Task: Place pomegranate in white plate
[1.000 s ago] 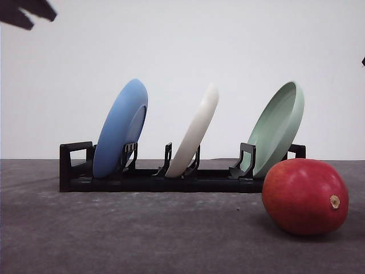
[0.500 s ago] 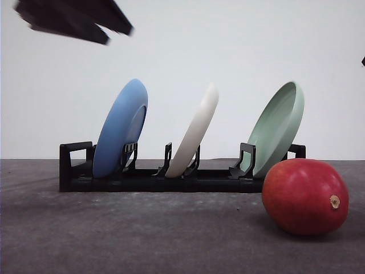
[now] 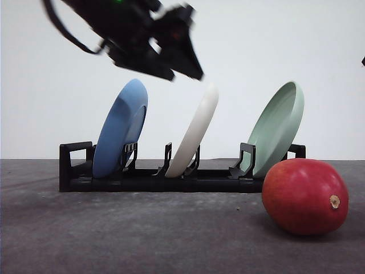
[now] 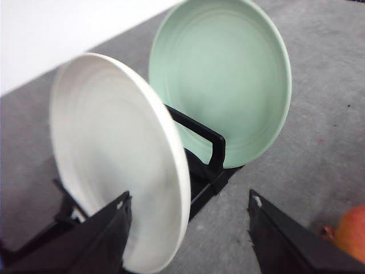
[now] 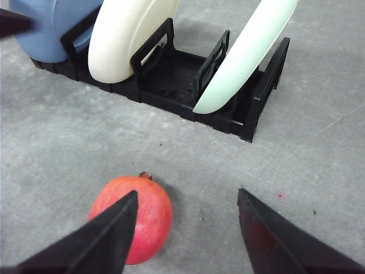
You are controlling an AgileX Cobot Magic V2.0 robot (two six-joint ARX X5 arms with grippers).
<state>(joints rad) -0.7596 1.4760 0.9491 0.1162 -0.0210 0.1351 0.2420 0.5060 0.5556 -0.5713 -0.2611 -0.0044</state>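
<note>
The pomegranate (image 3: 305,197) is a smooth, rounded red fruit with an orange-yellow flush on its upper side and a small tan nub facing the front camera; it lies on the grey table (image 3: 142,234) toward the right, just in front of the right end of the black dish rack (image 3: 171,180). There is one pomegranate and three plates, all standing tilted on edge in the rack: a blue plate (image 3: 121,128) on the left, the white plate (image 3: 197,132) in the middle slot, and a pale green plate (image 3: 279,127) on the right. The white plate is matte cream with faint concentric rings and a raised rim, seen face-on from the left wrist camera (image 4: 108,154). The left gripper (image 4: 188,228) hangs in the air above and just left of the white plate's top edge in the front view (image 3: 171,45); its fingers (image 4: 97,242) are spread wide, holding nothing, with the plate's rim just beside one finger. The right gripper (image 5: 185,234) is likewise wide open and empty, above the table, with the pomegranate (image 5: 132,217) lying beside one fingertip (image 5: 105,240).
</note>
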